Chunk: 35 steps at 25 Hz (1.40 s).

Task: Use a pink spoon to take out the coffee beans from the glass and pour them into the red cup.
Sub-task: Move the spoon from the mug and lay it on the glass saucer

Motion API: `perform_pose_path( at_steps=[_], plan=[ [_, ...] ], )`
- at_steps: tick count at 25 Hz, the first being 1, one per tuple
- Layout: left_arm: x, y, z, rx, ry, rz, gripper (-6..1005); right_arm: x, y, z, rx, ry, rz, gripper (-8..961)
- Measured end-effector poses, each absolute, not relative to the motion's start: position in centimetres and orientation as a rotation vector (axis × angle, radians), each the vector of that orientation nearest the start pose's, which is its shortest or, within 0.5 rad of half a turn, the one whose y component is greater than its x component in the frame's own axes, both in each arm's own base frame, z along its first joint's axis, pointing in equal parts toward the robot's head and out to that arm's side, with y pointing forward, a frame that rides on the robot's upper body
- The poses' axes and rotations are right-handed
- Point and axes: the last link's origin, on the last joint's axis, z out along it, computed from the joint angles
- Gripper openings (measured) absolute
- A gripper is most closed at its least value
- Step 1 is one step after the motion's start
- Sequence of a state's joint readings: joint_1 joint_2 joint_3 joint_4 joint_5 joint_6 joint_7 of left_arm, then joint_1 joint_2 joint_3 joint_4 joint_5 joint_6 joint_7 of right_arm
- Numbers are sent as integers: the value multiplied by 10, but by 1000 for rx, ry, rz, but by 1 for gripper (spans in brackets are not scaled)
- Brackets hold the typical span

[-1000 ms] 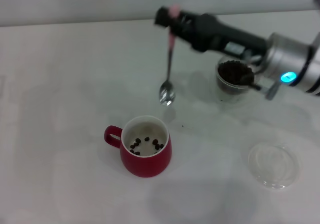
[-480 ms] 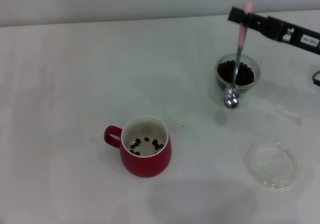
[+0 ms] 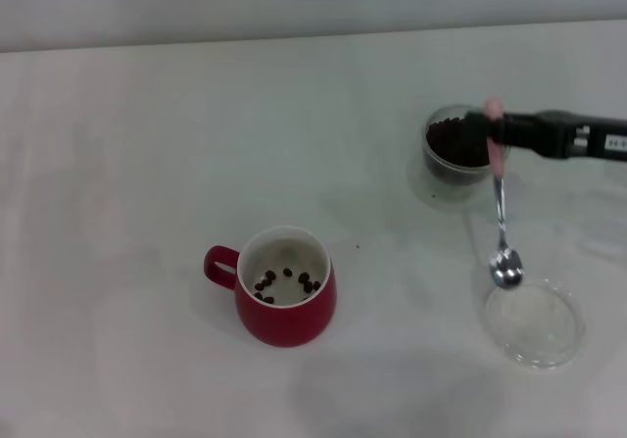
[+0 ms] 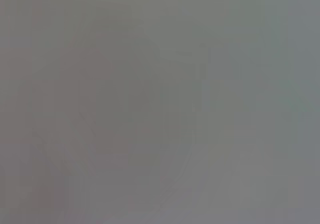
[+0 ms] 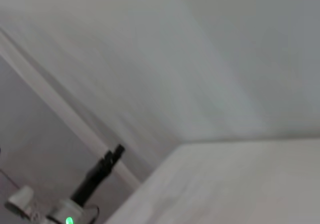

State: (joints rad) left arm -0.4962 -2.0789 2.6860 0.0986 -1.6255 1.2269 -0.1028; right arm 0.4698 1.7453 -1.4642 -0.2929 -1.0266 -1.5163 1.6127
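Observation:
The red cup (image 3: 285, 306) stands at the front middle of the table with a few coffee beans (image 3: 286, 281) on its cream inside. The glass (image 3: 455, 154) holds a heap of coffee beans (image 3: 454, 140) at the back right. My right gripper (image 3: 494, 130) reaches in from the right, just beside the glass on its right side, and is shut on the pink spoon (image 3: 501, 208) by its pink handle. The spoon hangs straight down. Its metal bowl (image 3: 506, 267) looks empty and is at the far rim of the flat clear dish.
A flat clear round dish (image 3: 535, 323) lies at the front right, below the spoon's bowl. A dark arm with a green light (image 5: 97, 176), apparently my left arm, shows far off beside the table in the right wrist view. The left wrist view shows only grey.
My right gripper has carried the spoon from above the red cup to the right, past the glass, and lowered it to the clear dish's rim. Cup, glass and dish have not moved.

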Motion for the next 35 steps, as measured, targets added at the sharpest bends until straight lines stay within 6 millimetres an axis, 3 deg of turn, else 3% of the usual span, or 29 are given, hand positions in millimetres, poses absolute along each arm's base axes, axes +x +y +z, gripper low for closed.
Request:
perform_pose_path(
  at_steps=[4,12,24,35],
  plan=[
    [-353,337,29,-1247,-613,-677,801,315,314,51,-2574,1216,840,151],
    [-352,338,29,-1248,-613,-678,800,320,316,45,-2584,1145,766,153],
    [-352,338,29,-1248,-613,-678,801,335,310,42,-2547,1198,690,156],
    [-346,344,29,-1256,-602,-693,800,342,307,27,-2507,1280,646,158]
  ],
)
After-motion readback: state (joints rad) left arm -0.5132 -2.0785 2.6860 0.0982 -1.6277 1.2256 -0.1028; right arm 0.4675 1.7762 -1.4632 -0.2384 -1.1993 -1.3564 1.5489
